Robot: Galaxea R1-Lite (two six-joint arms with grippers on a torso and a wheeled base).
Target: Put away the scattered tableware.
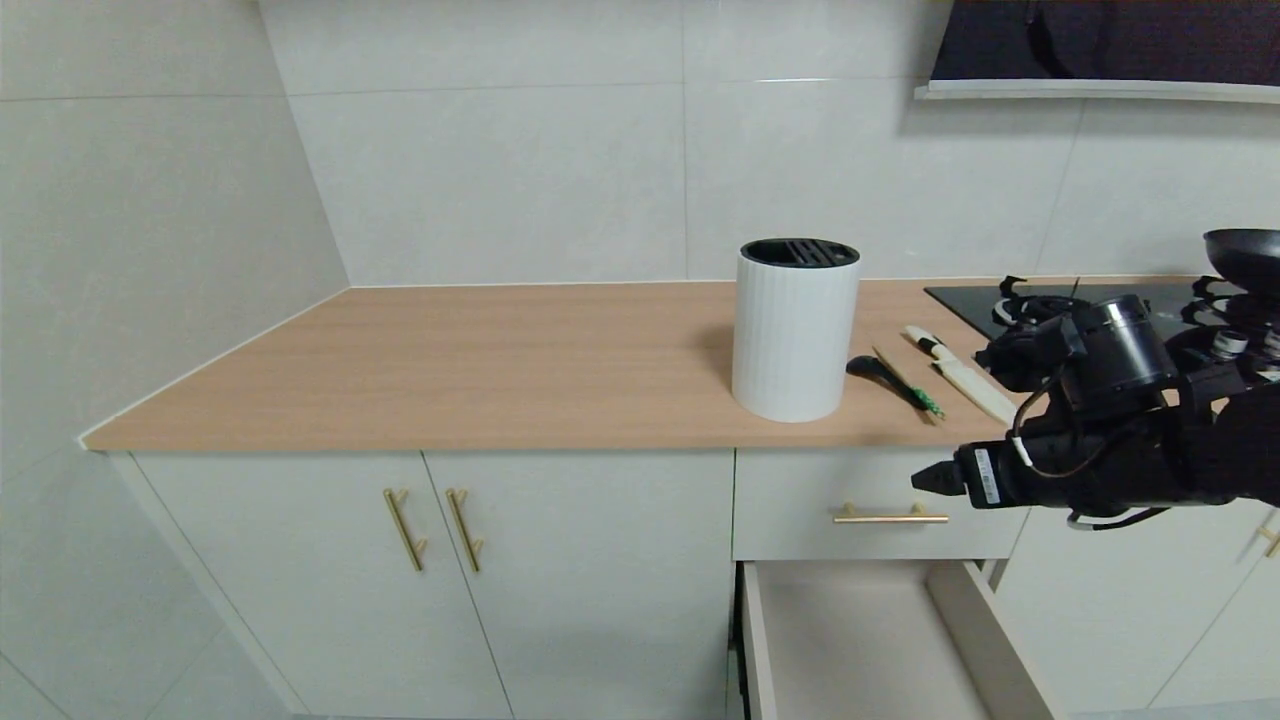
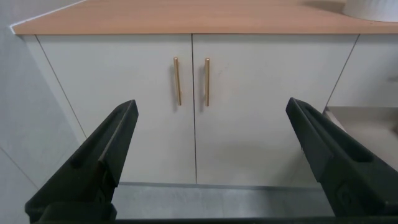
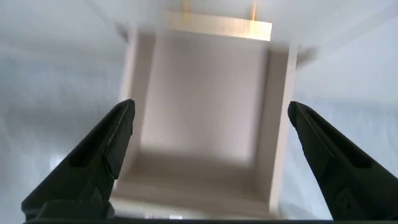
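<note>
right pincer (image 3: 209, 112) spread above open drawer (image 1: 860, 640) | knife (image 1: 965, 380) near counter (image 1: 500, 360) edge

no text, number or sign can be read anywhere here. a small white sticker (image 1: 986, 476) on the right arm (image 1: 1100, 470) carries dark print, but it is too small to make out.

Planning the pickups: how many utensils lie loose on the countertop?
3, all right of the white holder: a black spoon nearest it, a thin wooden stick alongside, then a pale knife. The right gripper may hide others.
</note>
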